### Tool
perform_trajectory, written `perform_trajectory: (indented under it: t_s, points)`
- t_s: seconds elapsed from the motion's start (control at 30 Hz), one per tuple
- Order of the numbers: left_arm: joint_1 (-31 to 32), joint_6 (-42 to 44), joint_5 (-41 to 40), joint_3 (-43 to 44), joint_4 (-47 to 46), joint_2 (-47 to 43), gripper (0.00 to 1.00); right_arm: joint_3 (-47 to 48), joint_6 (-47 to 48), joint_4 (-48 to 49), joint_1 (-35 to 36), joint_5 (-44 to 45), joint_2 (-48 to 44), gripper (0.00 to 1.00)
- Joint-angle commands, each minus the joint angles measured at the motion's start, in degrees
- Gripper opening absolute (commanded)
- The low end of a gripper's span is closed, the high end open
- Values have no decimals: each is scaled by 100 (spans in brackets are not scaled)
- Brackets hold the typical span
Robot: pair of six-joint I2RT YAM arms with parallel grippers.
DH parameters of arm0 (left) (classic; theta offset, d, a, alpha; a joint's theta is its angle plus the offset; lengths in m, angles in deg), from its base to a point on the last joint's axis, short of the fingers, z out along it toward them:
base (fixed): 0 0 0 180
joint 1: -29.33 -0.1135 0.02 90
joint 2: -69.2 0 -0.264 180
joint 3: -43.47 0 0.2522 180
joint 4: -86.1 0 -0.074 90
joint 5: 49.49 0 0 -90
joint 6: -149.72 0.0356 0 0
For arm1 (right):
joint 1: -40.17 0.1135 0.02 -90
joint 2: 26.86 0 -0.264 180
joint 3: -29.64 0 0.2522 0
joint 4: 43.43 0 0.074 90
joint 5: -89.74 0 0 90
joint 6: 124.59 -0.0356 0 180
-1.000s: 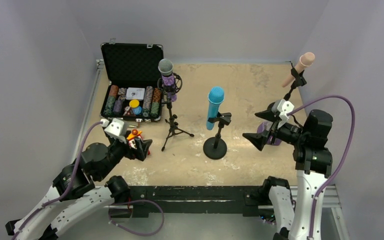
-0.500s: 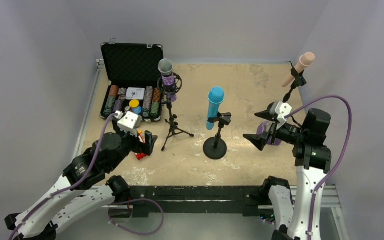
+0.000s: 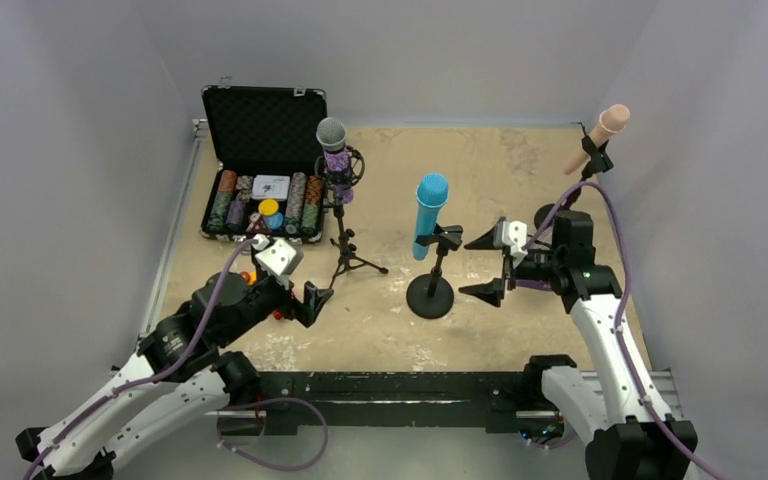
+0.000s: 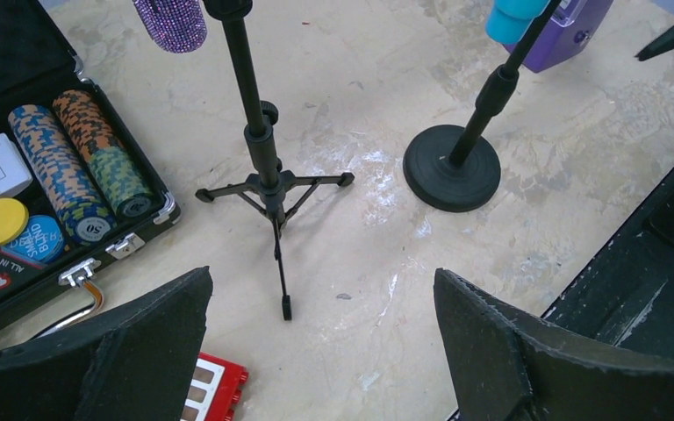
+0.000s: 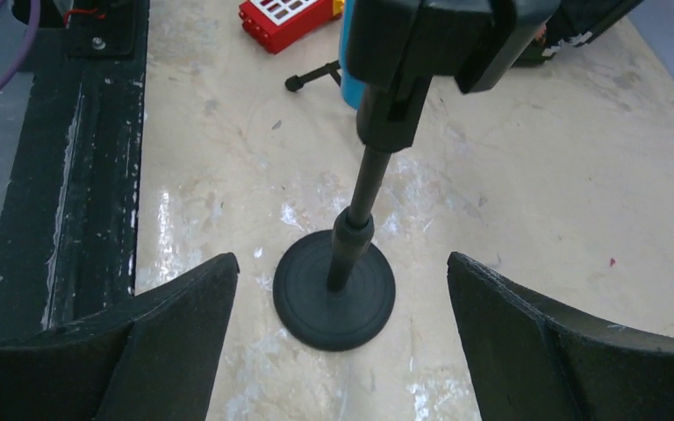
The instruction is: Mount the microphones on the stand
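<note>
The glittery purple microphone (image 3: 335, 152) with a silver mesh head sits in a black tripod stand (image 3: 344, 245). The bright blue microphone (image 3: 428, 215) sits clipped in a round-base stand (image 3: 430, 295). The pale pink microphone (image 3: 600, 133) sits in a stand at the far right. My left gripper (image 3: 302, 300) is open and empty, well above the table in front of the tripod (image 4: 263, 167). My right gripper (image 3: 482, 267) is open and empty, just right of the blue microphone's stand, facing its pole and base (image 5: 338, 294).
An open black case (image 3: 260, 160) of poker chips stands at the back left. A red toy brick (image 4: 215, 390) lies under my left gripper. A purple box (image 4: 570, 35) sits behind the round-base stand. Grey walls close three sides.
My left arm has moved forward and right toward the tripod stand. My right arm has swung left and down toward the blue microphone's stand. My left gripper stays open; my right gripper starts to close.
</note>
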Motion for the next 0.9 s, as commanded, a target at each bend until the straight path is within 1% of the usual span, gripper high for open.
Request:
perform_trajectory:
  t_s: [0.0, 0.07, 0.13, 0.2, 0.27, 0.37, 0.4, 0.5, 0.53, 0.57, 0.6, 0.7, 0.8, 0.87]
  points:
    - [-19, 129, 83, 47, -95, -267, 100, -225, -1509, 2671, 374, -166, 441, 89]
    - [-17, 56, 34, -15, -69, -428, 100, -345, -1792, 3172, 582, -41, 633, 88]
    - [-14, -28, -12, -62, -19, -570, 100, -388, -1885, 3401, 800, -49, 803, 87]
    - [-14, -106, -67, -84, 73, -673, 100, -371, -1946, 3528, 949, -168, 988, 83]
    - [-16, -167, -95, -106, 131, -742, 100, -306, -1954, 3549, 1060, -329, 1192, 76]
    - [-18, -225, -102, -121, 180, -786, 100, -168, -1860, 3414, 1149, -583, 1496, 56]
    - [-19, -231, -94, -114, 189, -787, 100, -121, -1787, 3330, 1152, -660, 1579, 47]
    - [-17, -220, -73, -112, 185, -795, 100, -43, -1454, 3040, 1153, -774, 1687, 27]
    - [-19, -210, -72, -112, 178, -788, 100, -35, -1382, 3008, 1153, -786, 1692, 18]
    - [-19, -201, -67, -112, 166, -792, 100, -33, -1331, 3020, 1153, -783, 1686, 5]
    - [-19, -190, -71, -112, 156, -781, 100, -29, -1312, 3079, 1153, -773, 1669, 0]
    - [-19, -164, -72, -112, 156, -770, 100, 182, -1203, 3100, 1148, -712, 1766, 0]
    - [-19, -146, -76, -108, 166, -775, 100, 689, -1030, 2950, 1153, -648, 2097, 0]
    - [-19, -144, -110, -99, 187, -774, 100, 1052, -1033, 3051, 1148, -539, 2367, 0]
